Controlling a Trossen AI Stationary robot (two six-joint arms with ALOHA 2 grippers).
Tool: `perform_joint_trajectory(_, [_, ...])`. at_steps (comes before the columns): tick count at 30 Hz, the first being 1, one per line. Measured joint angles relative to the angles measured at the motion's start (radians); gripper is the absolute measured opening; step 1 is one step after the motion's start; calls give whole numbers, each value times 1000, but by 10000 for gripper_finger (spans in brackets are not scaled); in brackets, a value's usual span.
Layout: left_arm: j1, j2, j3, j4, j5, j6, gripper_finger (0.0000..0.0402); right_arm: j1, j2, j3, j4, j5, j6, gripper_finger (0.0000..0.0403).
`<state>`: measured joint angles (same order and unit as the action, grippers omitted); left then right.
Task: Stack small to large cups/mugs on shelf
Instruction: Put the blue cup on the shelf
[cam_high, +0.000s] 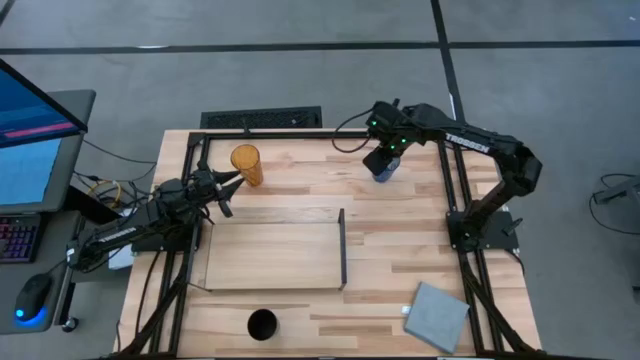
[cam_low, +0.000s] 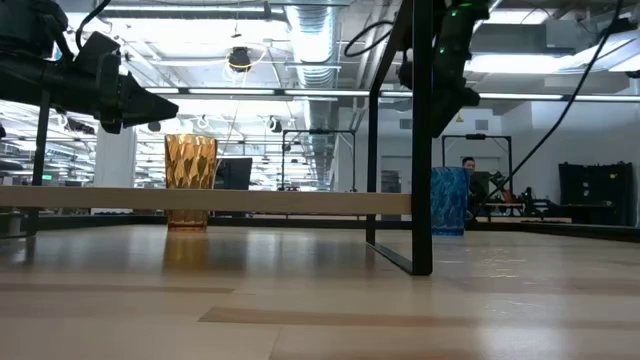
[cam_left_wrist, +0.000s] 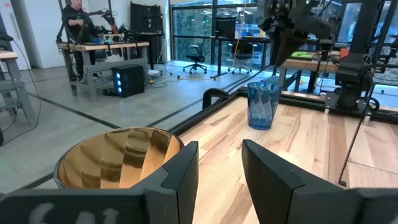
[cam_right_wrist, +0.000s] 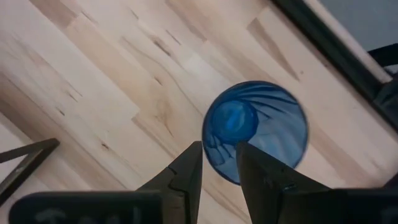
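Note:
A translucent orange tumbler (cam_high: 245, 165) stands upright on the table at the far left; it also shows in the low view (cam_low: 190, 182) and the left wrist view (cam_left_wrist: 118, 163). My left gripper (cam_high: 226, 192) hovers just beside and above it, fingers apart, touching nothing. A translucent blue cup (cam_high: 383, 173) stands upright at the far right; it also shows in the low view (cam_low: 448, 200) and the right wrist view (cam_right_wrist: 256, 129). My right gripper (cam_right_wrist: 219, 167) hangs above its rim, pointing down, fingers narrowly apart. A round dark hole in the table top lies near the front edge. The plywood shelf (cam_high: 270, 258) lies mid-table, its dark wall (cam_high: 343, 247) on the right.
A grey square pad (cam_high: 438, 315) lies at the front right corner. Dark frame rails (cam_high: 452, 190) run along the table's sides and back. A person (cam_left_wrist: 76, 18) works at a bench in the room beyond. Bare wood lies between the two far cups.

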<state>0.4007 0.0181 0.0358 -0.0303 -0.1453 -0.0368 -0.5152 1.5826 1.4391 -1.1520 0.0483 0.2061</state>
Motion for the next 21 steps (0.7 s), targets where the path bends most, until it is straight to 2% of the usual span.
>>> perform_joint_trajectory(11, [0,0,0,0,0,0,114,18,127,0,6,0,4,121])
perform_joint_trajectory(21, [0,0,0,0,0,0,114,18,188,0,18,1,-4,121])
